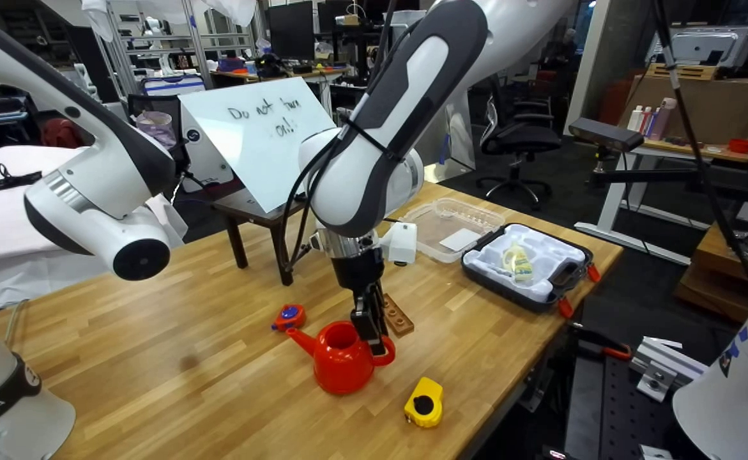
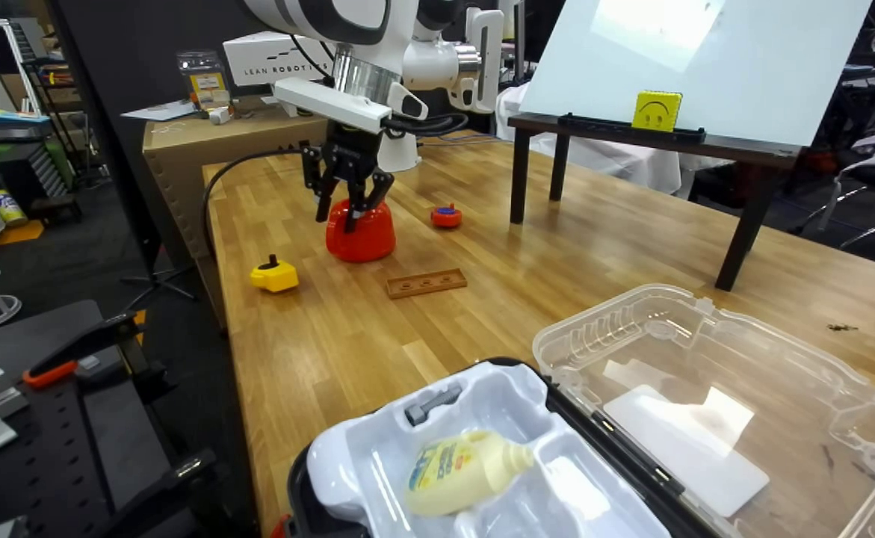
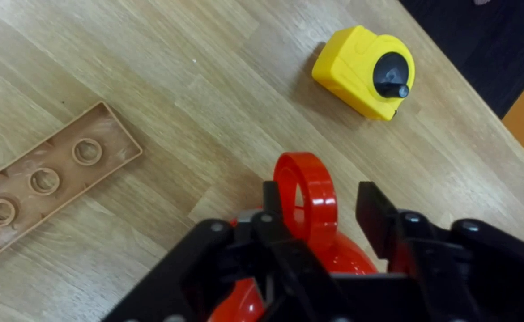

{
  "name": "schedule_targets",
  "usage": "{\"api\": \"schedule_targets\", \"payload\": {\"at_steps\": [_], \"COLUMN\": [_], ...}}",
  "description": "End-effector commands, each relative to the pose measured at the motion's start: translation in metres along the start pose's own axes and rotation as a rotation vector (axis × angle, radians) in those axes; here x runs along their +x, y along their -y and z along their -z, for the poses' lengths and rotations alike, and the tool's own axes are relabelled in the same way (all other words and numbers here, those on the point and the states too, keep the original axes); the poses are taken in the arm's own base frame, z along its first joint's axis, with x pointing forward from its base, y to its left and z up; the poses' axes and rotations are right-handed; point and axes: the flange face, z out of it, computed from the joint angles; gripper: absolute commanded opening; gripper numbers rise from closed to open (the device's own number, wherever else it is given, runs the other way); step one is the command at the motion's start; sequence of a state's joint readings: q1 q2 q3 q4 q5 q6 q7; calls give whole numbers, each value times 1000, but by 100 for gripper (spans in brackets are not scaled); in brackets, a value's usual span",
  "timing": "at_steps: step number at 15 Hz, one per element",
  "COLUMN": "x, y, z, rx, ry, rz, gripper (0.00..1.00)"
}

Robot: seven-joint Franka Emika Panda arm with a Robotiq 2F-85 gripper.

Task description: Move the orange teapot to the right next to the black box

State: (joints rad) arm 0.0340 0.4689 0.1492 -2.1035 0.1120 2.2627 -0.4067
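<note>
The orange teapot (image 1: pixel 342 365) stands upright on the wooden table. It also shows in an exterior view (image 2: pixel 368 240), and its loop handle and part of its body show in the wrist view (image 3: pixel 319 201). My gripper (image 3: pixel 321 199) is open, with its fingers on either side of the handle. One finger is close against the handle; a gap shows at the other. Both exterior views show the gripper (image 1: pixel 374 345) (image 2: pixel 337 219) low at the teapot. The spout is hidden in an exterior view. The black box (image 1: pixel 501 291) (image 2: pixel 616 450) lies open at the table's far end, with a white insert and a yellow bottle.
A yellow toy tape measure (image 1: pixel 423 404) sits near the table edge beside the teapot. A brown studded piece (image 2: pixel 427 283) lies between teapot and box. A small red-blue toy (image 1: pixel 290 316) is near the spout. A translucent lid (image 2: pixel 661 321), a whiteboard stand (image 2: pixel 743 224) and another arm (image 1: pixel 112 172) are around.
</note>
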Motion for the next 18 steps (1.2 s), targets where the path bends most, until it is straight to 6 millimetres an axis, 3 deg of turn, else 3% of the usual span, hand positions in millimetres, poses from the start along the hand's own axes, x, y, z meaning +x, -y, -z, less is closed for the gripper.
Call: {"api": "schedule_targets", "payload": {"at_steps": [1, 4, 9, 13, 16, 18], "x": [1, 0, -5, -17, -35, -52], "y": [-2, -3, -2, -4, -25, -50], "z": [7, 14, 39, 70, 90, 99], "rx": [44, 38, 11, -31, -67, -80], "ry": [5, 0, -31, -45, -39, -35], "rz": [22, 22, 41, 73, 18, -49], "gripper": [16, 1, 4, 4, 4, 4]}}
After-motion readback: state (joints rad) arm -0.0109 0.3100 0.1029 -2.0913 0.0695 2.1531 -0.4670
